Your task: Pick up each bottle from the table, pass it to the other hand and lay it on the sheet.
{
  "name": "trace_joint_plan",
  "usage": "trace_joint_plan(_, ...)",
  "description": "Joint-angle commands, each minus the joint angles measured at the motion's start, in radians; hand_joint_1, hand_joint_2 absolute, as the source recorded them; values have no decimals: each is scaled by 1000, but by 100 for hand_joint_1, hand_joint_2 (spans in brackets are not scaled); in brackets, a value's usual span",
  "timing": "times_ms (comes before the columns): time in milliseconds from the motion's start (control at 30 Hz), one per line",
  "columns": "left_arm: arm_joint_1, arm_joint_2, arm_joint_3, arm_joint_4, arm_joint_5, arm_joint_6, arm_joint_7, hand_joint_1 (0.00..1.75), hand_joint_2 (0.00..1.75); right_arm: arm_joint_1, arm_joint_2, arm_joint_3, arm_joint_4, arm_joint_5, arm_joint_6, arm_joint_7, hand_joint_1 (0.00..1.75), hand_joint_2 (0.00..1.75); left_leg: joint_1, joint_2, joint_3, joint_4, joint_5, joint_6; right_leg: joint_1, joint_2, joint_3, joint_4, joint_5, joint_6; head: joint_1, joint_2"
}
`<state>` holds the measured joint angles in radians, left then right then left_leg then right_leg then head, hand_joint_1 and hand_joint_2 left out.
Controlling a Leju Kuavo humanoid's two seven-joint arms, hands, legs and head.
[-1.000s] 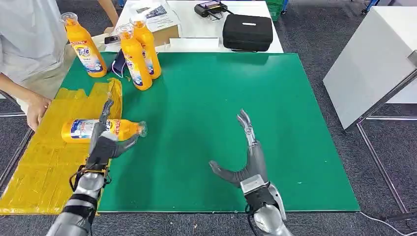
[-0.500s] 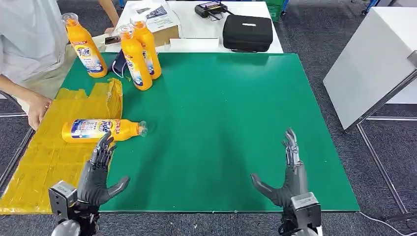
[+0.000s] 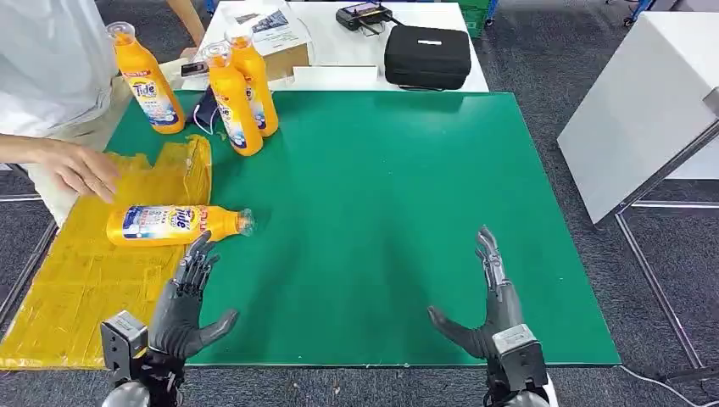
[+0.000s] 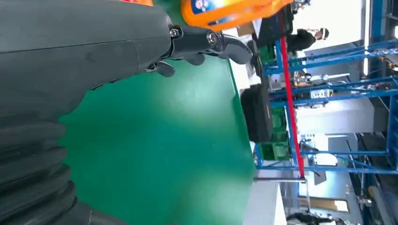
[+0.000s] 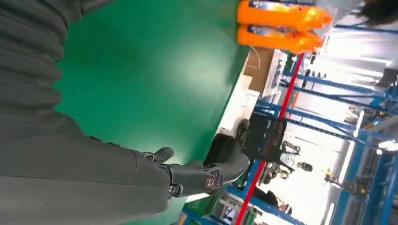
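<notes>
One orange Tide bottle (image 3: 174, 225) lies on its side at the right edge of the yellow sheet (image 3: 80, 271), its cap over the green mat. Three more orange bottles (image 3: 231, 97) stand upright at the mat's far left corner; two of these bottles (image 5: 277, 26) appear in the right wrist view. My left hand (image 3: 185, 305) is open near the front edge, just in front of the lying bottle and apart from it. My right hand (image 3: 487, 309) is open and empty near the front edge on the right. The lying bottle (image 4: 230, 11) shows beyond my left fingers (image 4: 220, 42).
A person stands at the left; their hand (image 3: 80, 165) reaches over the far part of the yellow sheet. A black case (image 3: 426, 55), a small device and papers lie on the white table behind the green mat (image 3: 381, 186). A white table (image 3: 636, 110) stands at the right.
My left hand drew back from the lying bottle to the front edge. My right hand also pulled back toward me. The person's hand moved onto the sheet.
</notes>
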<state>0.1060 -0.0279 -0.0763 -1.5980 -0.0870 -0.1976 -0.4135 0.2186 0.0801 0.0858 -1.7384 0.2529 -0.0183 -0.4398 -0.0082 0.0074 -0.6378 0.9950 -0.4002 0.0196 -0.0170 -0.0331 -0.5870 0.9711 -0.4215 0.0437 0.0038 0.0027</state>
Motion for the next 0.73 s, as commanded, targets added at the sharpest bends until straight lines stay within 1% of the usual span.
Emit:
trace_joint_plan(33, -38, -12, -32, 63, 2, -1, 7, 0, 175, -29, 0, 11, 75, 0, 3, 5, 0, 175, 1, 0, 4, -1, -1, -1, 1, 2, 5, -2, -1, -1, 0, 0)
trace_joint_plan(100, -43, -13, -39, 66, 3, -1, 8, 0, 175, -31, -1, 18, 77, 3, 3, 6, 0, 175, 1, 0, 3, -1, -1, -1, 1, 1, 4, -1, 0, -1, 0, 0)
trace_joint_plan(133, -45, -14, -41, 68, 3, 0, 10, 0, 175, -32, 0, 20, 78, 3, 2, 6, 0, 175, 2, 0, 7, 0, -2, -2, 2, 3, 8, -2, -2, -2, 0, 0)
trace_joint_plan(200, -57, -26, -51, 77, -2, 17, 14, 0, 175, -38, 2, 42, 89, 13, 3, 12, 0, 175, 1, 0, 4, -1, -1, -1, 1, 1, 4, -2, -1, -1, 0, 0)
trace_joint_plan(267, -64, -33, -61, 86, -16, 41, 16, 0, 175, -37, 1, 56, 90, 19, -5, 12, 0, 175, 2, -1, 8, 0, -3, -2, 1, 2, 9, -2, -2, -2, 0, 0)
trace_joint_plan(300, -64, -33, -65, 86, -19, 48, 15, 0, 175, -35, 0, 59, 87, 21, -10, 11, 0, 175, 1, -1, 5, -1, -1, -1, 1, 1, 6, -2, -1, -1, 0, 0)
trace_joint_plan(333, -60, -30, -69, 84, -19, 55, 15, 0, 175, -33, -4, 64, 81, 23, -17, 11, 0, 175, 2, -1, 9, 0, -3, -2, 2, 2, 10, -2, -3, -2, 0, 0)
trace_joint_plan(367, -58, -30, -69, 82, -21, 60, 14, 0, 175, -32, -6, 64, 78, 22, -20, 11, 0, 175, 2, -1, 6, -1, -2, -2, 1, 2, 6, -2, -1, -2, 0, 0)
trace_joint_plan(400, -55, -29, -69, 80, -27, 71, 13, 0, 175, -29, -8, 63, 74, 22, -24, 12, 0, 175, 3, -1, 12, 0, -5, -3, 2, 3, 13, -2, -4, -3, 0, 0)
trace_joint_plan(467, -51, -28, -69, 76, -36, 85, 11, 0, 175, -25, -11, 59, 69, 22, -27, 12, 0, 175, 4, -1, 14, 1, -6, -4, 3, 4, 16, -2, -5, -4, 0, 0)
trace_joint_plan(533, -49, -27, -66, 75, -37, 89, 13, 0, 175, -23, -12, 55, 66, 23, -29, 12, 0, 175, 1, -1, 4, -1, -1, -1, 1, 2, 5, -1, -1, -1, 0, 0)
trace_joint_plan(567, -47, -27, -65, 75, -38, 92, 13, 0, 175, -22, -11, 53, 65, 24, -30, 12, 0, 175, 2, 0, 9, 0, -3, -2, 2, 3, 10, -2, -3, -2, 0, 0)
trace_joint_plan(600, -46, -27, -64, 77, -38, 93, 14, 0, 175, -23, -11, 52, 66, 24, -31, 12, 0, 175, 1, 0, 5, -1, -2, -1, 1, 2, 5, -1, -1, -1, 0, 0)
trace_joint_plan(633, -45, -26, -63, 78, -38, 93, 14, 0, 175, -23, -11, 52, 66, 24, -31, 12, 0, 175, 2, 0, 9, 0, -3, -2, 2, 3, 10, -2, -3, -2, 0, 0)
trace_joint_plan(667, -44, -26, -63, 78, -38, 93, 14, 0, 175, -23, -11, 52, 66, 24, -31, 12, 0, 175, 1, 0, 5, -1, -1, -1, 1, 2, 5, -2, -1, -1, 0, 0)
trace_joint_plan(700, -44, -26, -63, 78, -38, 93, 14, 0, 175, -23, -11, 52, 66, 24, -31, 12, 0, 175, 2, -1, 7, -1, -2, -2, 1, 2, 8, -2, -2, -2, 0, 0)
trace_joint_plan(733, -43, -27, -64, 82, -38, 93, 14, 0, 175, -23, -12, 51, 68, 24, -31, 12, 0, 175, 1, 0, 4, -1, -1, -1, 1, 2, 5, -2, -1, -1, 0, 0)
